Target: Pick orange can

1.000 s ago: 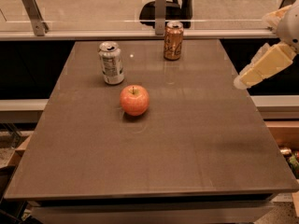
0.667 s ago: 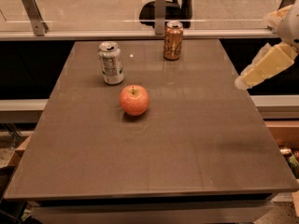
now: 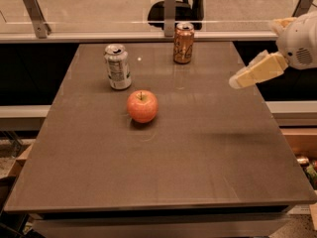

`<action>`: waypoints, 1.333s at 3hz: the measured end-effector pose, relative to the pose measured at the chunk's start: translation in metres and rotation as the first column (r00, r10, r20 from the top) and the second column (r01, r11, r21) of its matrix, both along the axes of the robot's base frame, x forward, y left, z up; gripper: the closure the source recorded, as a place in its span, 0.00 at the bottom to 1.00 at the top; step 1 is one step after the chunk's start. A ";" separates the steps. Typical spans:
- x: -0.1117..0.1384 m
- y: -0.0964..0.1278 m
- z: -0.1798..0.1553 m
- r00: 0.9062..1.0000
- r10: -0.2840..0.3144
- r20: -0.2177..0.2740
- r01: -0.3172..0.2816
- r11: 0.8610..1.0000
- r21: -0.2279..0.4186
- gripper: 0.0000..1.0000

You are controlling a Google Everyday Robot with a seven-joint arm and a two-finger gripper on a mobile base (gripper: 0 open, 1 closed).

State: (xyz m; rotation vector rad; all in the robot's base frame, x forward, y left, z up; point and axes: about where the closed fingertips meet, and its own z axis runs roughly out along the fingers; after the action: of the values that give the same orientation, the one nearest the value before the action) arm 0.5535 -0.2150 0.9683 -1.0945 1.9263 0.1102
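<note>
Well right of orange can (image 3: 184,43), hand (image 3: 238,80).

Warm, dimmish light from overhead throws a soft shadow on the table (image 3: 173,177) beneath my gripper (image 3: 237,82), which hovers over its right edge, with faint glare leftward.

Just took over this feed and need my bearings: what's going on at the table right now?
The robot's gripper hangs above the right edge of the table, holding nothing. The orange can stands upright near the far edge, untouched and well apart from the gripper. A silver-white can stands further left in the view, and a red apple sits nearer the camera than both cans. The pick has not yet been made.
</note>
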 end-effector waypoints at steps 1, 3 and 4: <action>0.036 0.007 -0.002 0.991 -0.019 0.132 -0.002 0.988 0.155 0.00; 0.127 -0.008 -0.001 0.963 -0.123 0.240 0.034 0.938 0.344 0.00; 0.167 -0.011 -0.017 0.974 -0.134 0.183 0.052 0.918 0.393 0.00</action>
State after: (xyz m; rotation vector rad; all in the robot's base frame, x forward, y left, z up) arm 0.7210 -0.2264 0.9517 -0.7178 1.6739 0.2993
